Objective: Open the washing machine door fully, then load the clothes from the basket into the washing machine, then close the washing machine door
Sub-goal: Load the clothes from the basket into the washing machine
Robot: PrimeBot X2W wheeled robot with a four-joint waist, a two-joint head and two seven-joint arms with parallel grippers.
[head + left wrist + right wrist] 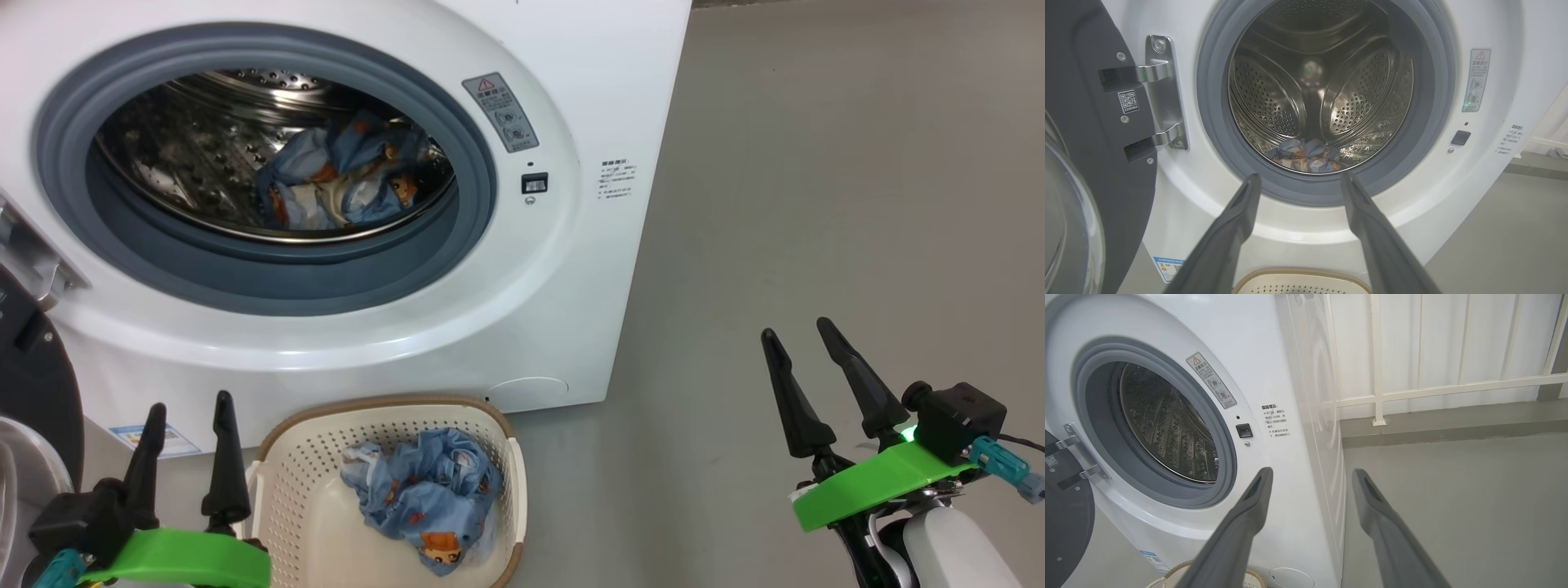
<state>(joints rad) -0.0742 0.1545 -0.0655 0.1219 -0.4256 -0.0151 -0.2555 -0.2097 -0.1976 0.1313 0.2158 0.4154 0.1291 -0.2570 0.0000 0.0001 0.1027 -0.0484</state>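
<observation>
The door [1086,122] stands swung wide open at the left of the washer [571,269], hung on a metal hinge [1163,94]. Some clothes [347,175] lie low in the steel drum [196,147], behind the grey gasket [478,180]. The rest of the clothes [429,494] lie in the basket [302,490], which sits on the floor just in front of the washer, below its opening.

The left end effector [189,402] hovers just beside the basket's left rim, fingers spread wide, gripping and touching nothing; its wrist view has them pointing at the drum mouth. The right end effector [796,328] hangs well to the right of the washer, over the floor, likewise spread wide and empty.

The floor [816,204] is smooth grey. Past the washer's right side, a white railing [1376,375] stands on a low grey kerb before a pale wall.
</observation>
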